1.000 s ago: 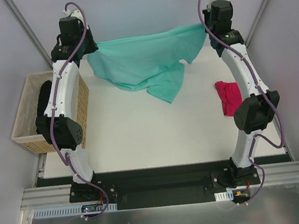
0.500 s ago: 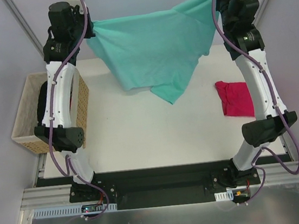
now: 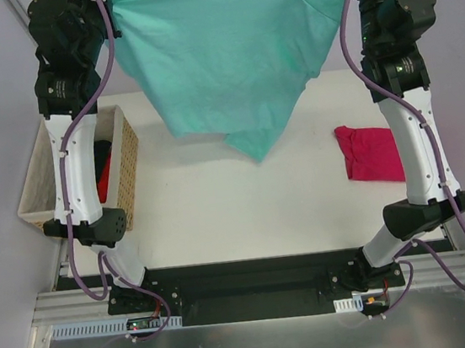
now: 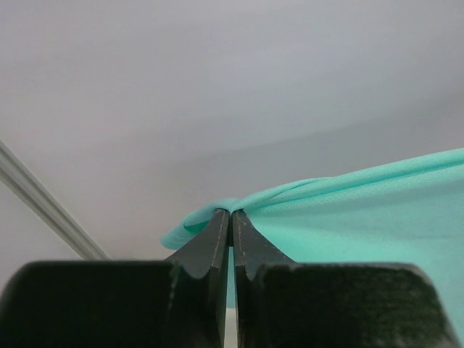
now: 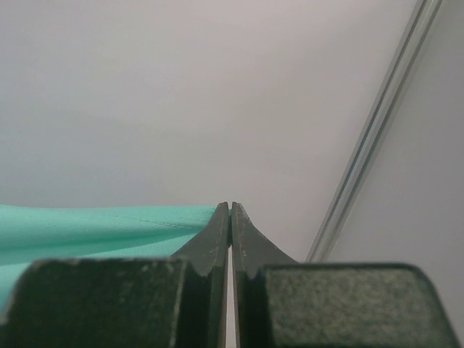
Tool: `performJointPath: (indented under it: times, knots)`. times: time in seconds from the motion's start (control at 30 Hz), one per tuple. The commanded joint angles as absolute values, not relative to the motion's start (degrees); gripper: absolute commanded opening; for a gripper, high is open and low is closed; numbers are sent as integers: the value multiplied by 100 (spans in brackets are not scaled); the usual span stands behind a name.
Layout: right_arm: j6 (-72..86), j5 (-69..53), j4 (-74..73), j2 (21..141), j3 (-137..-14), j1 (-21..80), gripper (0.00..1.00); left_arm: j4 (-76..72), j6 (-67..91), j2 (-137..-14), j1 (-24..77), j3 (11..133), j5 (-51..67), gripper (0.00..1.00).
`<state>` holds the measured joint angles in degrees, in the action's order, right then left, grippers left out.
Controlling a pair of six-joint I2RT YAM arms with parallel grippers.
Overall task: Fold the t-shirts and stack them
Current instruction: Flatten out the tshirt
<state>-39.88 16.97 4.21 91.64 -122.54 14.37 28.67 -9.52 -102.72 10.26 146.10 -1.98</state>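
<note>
Teal-green t-shirt (image 3: 227, 64) hangs between left pincer (image 4: 231, 217) and right pincer (image 5: 230, 210), both clamping it.

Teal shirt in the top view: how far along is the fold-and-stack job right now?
Early. Possibly done: the magenta shirt lies compact on the right of the table, though a neat fold isn't clear. In hand: the teal shirt hangs spread and unfolded between the left gripper and right gripper, each shut on a top corner. Left: folding it, stacking, and the dark and red cloth in the basket.
</note>
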Motion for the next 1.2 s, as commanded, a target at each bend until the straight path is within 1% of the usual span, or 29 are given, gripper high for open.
performJointPath:
  times: [0.0,0.3,0.5,0.73,1.17]
  knots:
    - [-4420,1872,993,8728,-12402,1441,1,2645,-1160,-9967,905,14775,-668,0]
    - [-4781,1846,1151,8561,-12393,1503,1,2382,-1160,-9870,905,14713,-756,0]
    - [-5334,2039,1397,8561,-12287,1494,1,2154,-1178,-9730,905,14380,-1458,0]
    - [-5581,2153,1494,8569,-12111,1485,1,2039,-1151,-9756,905,14326,-1784,0]
    - [-5476,2197,1494,8815,-11936,1476,1,2048,-967,-9870,932,13922,-1529,0]
